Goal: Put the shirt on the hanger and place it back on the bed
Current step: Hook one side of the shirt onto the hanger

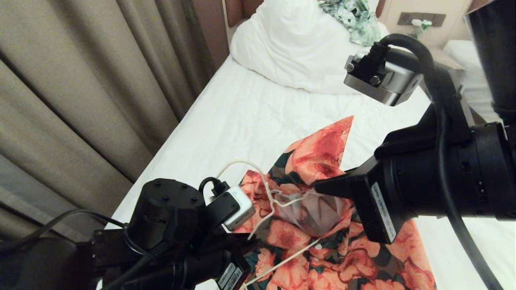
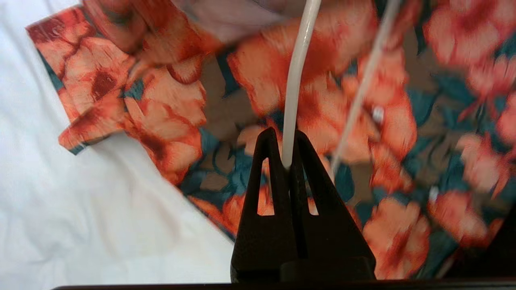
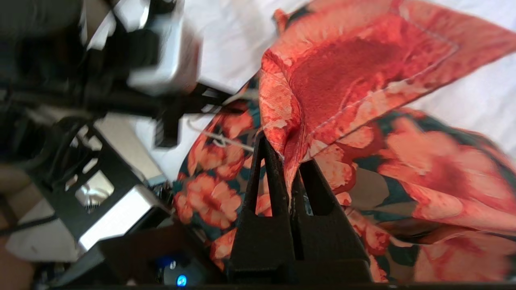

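Note:
The flowered shirt (image 1: 322,153) lies on the bed's white sheet (image 1: 242,117), with part of its cloth lifted into a peak. Over it runs the thin cream hanger (image 1: 266,189), hook toward the pillow. In the left wrist view my left gripper (image 2: 287,161) is shut on one wire of the hanger (image 2: 296,80), just above the shirt (image 2: 169,100). My right gripper (image 3: 289,161) is shut on a raised fold of the shirt (image 3: 354,72), and the hanger (image 3: 219,139) passes beside it. The right gripper (image 1: 320,187) comes in from the right, the left arm (image 1: 169,217) from the lower left.
A bulky white pillow and duvet (image 1: 298,44) fill the head of the bed, with a green-and-white leaf garment (image 1: 354,20) on top. Beige curtains (image 1: 80,92) hang along the bed's left side. A second white bed (image 1: 463,52) stands at the right.

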### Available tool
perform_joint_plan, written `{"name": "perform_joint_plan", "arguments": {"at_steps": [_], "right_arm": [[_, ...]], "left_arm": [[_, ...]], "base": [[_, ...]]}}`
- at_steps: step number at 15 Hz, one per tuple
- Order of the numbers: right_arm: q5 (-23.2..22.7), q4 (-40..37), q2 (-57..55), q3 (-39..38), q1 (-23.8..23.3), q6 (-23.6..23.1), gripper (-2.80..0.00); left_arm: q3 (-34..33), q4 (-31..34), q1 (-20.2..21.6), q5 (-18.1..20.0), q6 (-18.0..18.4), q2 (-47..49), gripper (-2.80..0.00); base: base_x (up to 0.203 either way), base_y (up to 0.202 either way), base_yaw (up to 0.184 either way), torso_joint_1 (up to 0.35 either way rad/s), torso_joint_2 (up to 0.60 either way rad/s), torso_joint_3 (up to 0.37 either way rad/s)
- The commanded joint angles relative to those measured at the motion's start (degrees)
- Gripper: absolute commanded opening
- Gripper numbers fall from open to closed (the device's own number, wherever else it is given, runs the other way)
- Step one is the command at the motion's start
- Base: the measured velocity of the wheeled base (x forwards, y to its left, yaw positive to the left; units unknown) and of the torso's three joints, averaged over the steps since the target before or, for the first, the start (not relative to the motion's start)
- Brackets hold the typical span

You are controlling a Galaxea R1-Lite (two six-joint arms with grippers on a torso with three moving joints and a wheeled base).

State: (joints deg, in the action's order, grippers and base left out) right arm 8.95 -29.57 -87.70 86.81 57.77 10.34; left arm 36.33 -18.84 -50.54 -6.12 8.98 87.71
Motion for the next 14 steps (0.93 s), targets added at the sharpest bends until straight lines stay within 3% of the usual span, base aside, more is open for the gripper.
{"name": "perform_joint_plan", "arguments": {"at_steps": [1,3,8,11,14], "right_arm": [[0.02,-0.06,0.91,-2.54,0.83,0.03,-2.80],[0.01,0.19,0.95,-5.39,1.34,-0.05,-2.80],[-0.43,1.25,4.02,-4.97,1.06,0.00,-2.80],[-2.71,1.10,2.93,-5.24,0.91,-1.44,-2.80],[-6.32,1.06,1.31,-5.05,-1.92,-6.23,-2.80]], "left_arm": [[0.40,-0.94,0.01,-0.39,-0.51,0.74,-2.80],[0.50,-3.00,-0.16,-1.92,-1.05,2.27,-2.80],[0.32,-5.79,-0.38,-1.73,-2.75,2.20,-2.80],[-1.61,-13.14,-1.93,-1.62,-3.89,1.98,-2.80],[-3.65,-20.56,-2.19,-1.47,-3.97,0.39,-2.80]], "base": [[0.000,0.000,0.000,0.000,0.00,0.000],[0.000,0.000,0.000,0.000,0.00,0.000],[0.000,0.000,0.000,0.000,0.00,0.000],[0.000,0.000,0.000,0.000,0.00,0.000],[0.000,0.000,0.000,0.000,0.00,0.000]]}}
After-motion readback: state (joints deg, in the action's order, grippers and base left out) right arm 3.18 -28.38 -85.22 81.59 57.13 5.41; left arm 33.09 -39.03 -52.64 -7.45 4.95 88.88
